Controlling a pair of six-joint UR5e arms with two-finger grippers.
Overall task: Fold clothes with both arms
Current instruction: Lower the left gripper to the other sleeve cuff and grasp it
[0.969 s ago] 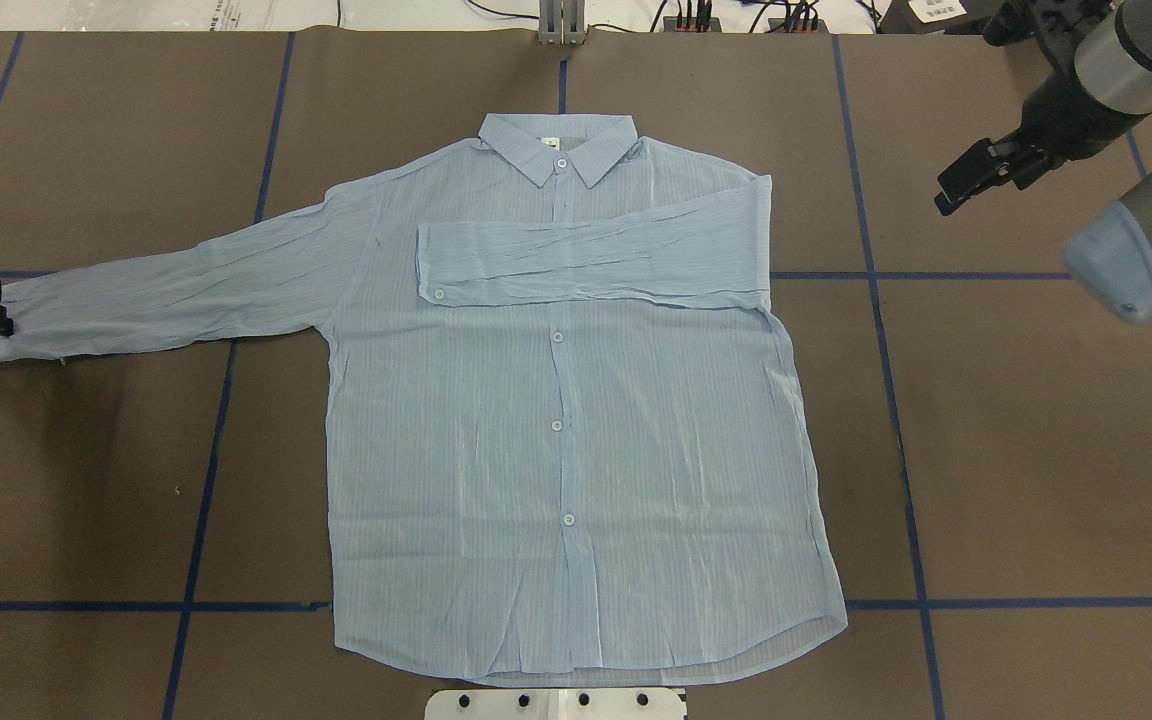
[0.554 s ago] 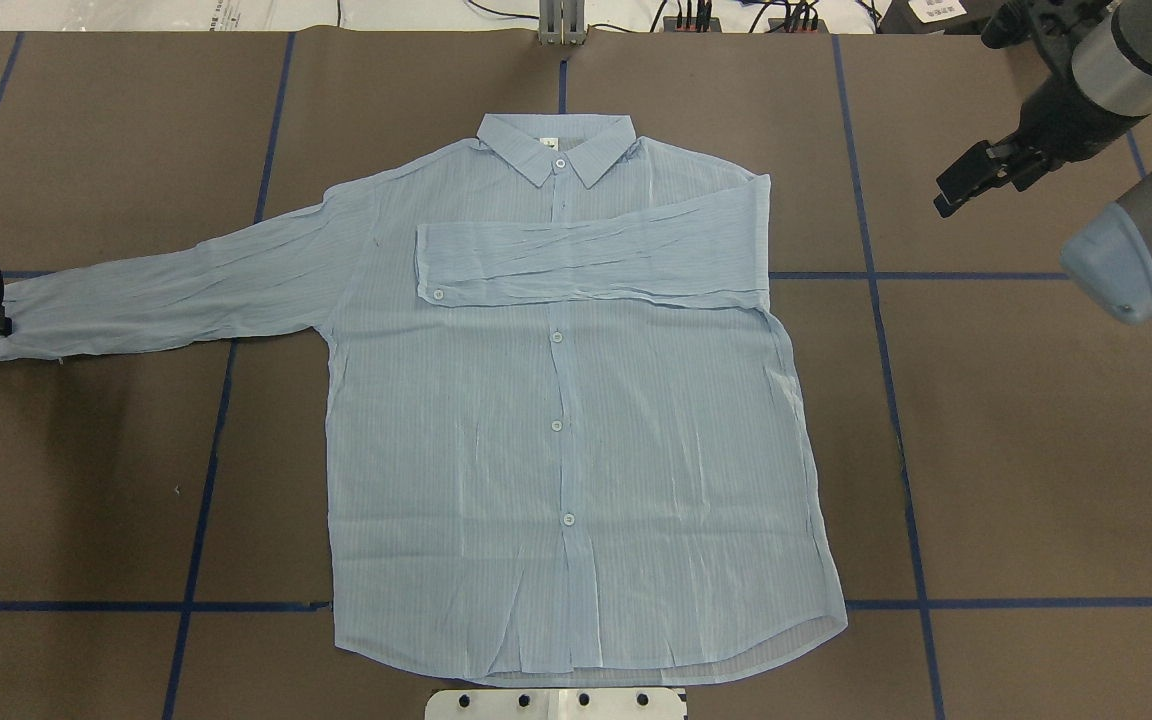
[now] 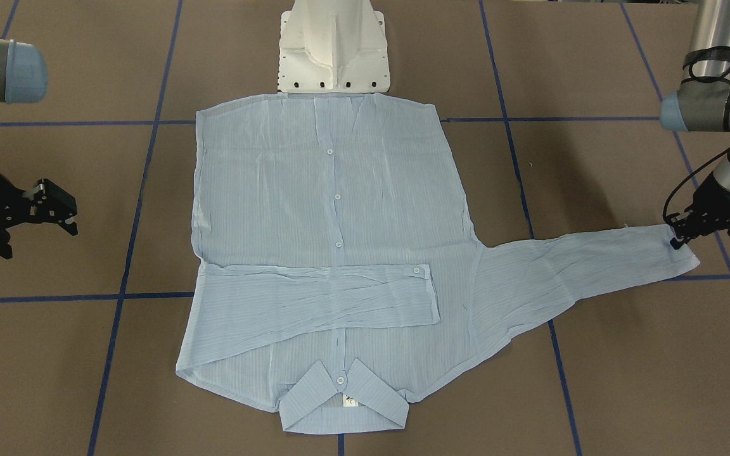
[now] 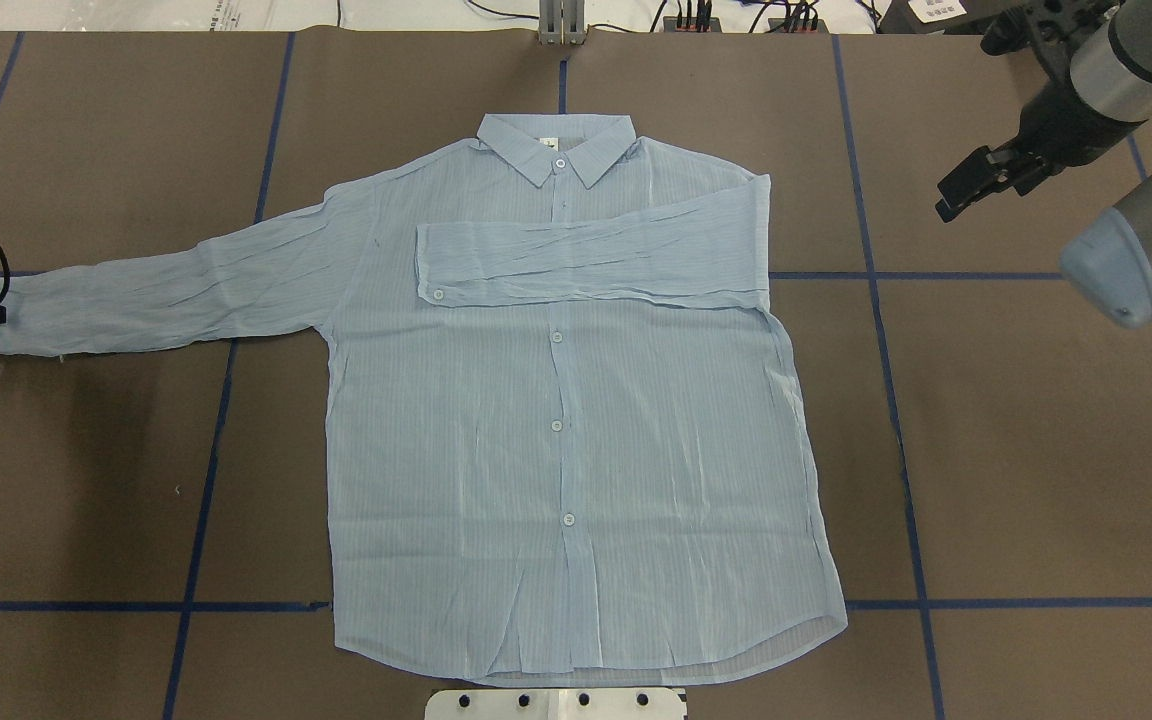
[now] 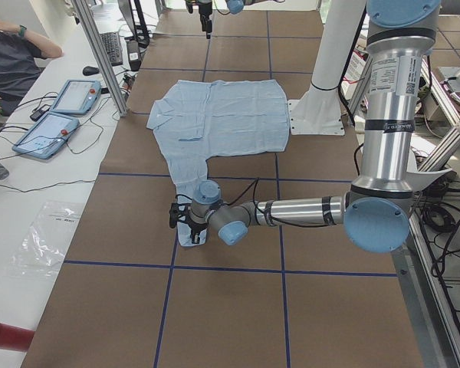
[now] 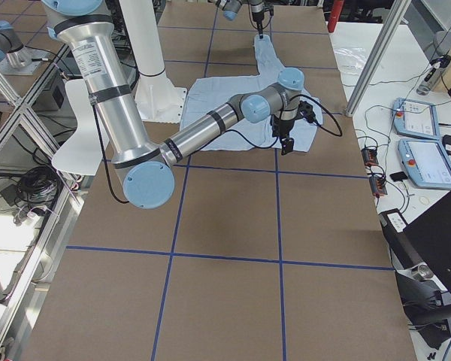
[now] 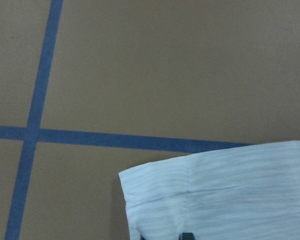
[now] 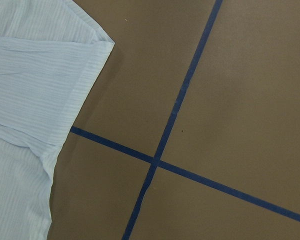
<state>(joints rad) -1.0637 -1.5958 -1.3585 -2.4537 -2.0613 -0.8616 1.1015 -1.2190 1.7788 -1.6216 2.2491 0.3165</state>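
One sleeve of two is folded. Shirt lies flat on the tabletop, button side up, with its collar on the side away from the robot base and its hem nearest the base. Sleeve on the robot's right lies crosswise over the chest. Sleeve on the robot's left is stretched outward, flat.

Step in hand, as judged: pickup of the left cuff for the second sleeve fold. Left end effector sits right at the cuff's end, fingertips touching the cloth. Whether they are pinched on it cannot be told from these views. Right end effector hangs over bare tabletop, well apart from the shirt's right shoulder, jaws parted, nothing in them.

Next move likely calls for a firm pinch on the cuff, a small lift, then a carry across the chest to lay this sleeve beside the folded one. Fabric is thin and crinkled, so it may drag or bunch if lifted too little.
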